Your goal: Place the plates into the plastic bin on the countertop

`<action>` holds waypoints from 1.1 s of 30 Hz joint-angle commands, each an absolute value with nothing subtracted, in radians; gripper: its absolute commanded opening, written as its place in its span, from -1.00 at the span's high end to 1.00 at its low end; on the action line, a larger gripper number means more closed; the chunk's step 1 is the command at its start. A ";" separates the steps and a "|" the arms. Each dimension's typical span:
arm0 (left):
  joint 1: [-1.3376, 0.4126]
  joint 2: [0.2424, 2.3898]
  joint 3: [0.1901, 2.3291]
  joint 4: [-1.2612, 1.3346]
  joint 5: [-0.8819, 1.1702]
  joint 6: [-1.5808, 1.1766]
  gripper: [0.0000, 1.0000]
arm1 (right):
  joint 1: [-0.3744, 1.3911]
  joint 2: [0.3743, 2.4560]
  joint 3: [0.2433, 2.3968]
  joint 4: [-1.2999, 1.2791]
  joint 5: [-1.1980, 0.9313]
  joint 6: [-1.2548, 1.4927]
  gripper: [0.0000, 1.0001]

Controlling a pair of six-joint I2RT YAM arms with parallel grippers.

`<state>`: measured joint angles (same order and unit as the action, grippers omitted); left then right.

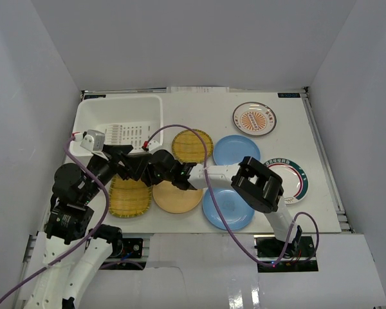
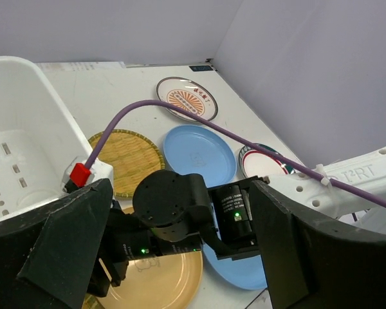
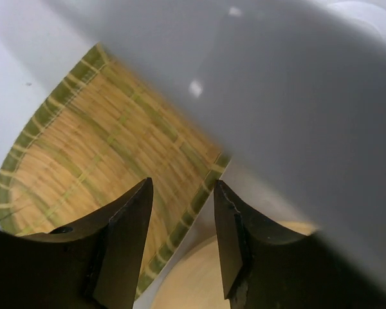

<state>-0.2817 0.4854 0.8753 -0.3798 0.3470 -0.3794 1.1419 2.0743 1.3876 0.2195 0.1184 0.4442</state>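
The white plastic bin (image 1: 90, 119) stands at the back left of the countertop (image 1: 289, 138) and holds no plate. My right gripper (image 3: 180, 222) is open, its jaws on either side of the rim of a yellow woven plate (image 3: 83, 154), with the plain orange plate (image 3: 199, 283) just beside. In the top view this gripper (image 1: 148, 179) lies between that woven plate (image 1: 128, 198) and the orange plate (image 1: 178, 199). My left gripper (image 2: 180, 257) is wide open and empty above the right arm's wrist (image 2: 180, 206); in the top view it (image 1: 132, 161) hovers by the bin's front.
A second woven plate (image 1: 193, 145), two light blue plates (image 1: 237, 151) (image 1: 228, 209), an orange-patterned white plate (image 1: 254, 119) and a green-ringed white plate (image 1: 289, 180) lie to the right. A purple cable (image 1: 180, 129) arcs over the plates. A blurred pale surface (image 3: 296, 116) covers the upper right of the right wrist view.
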 commanded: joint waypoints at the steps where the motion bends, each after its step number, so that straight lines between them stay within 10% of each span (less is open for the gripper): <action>1: -0.294 0.480 0.862 -0.397 0.311 -0.367 -0.96 | 1.147 2.121 1.453 0.181 0.184 0.408 0.00; 33: -0.302 0.411 0.831 -0.397 0.222 -0.370 -0.96 | 1.261 2.117 1.282 0.308 0.262 0.495 -0.03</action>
<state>-0.2970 0.4263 0.8436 -0.3920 0.2337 -0.3668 1.2484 2.0827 1.2556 0.3401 0.2729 0.4725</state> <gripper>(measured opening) 0.976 0.516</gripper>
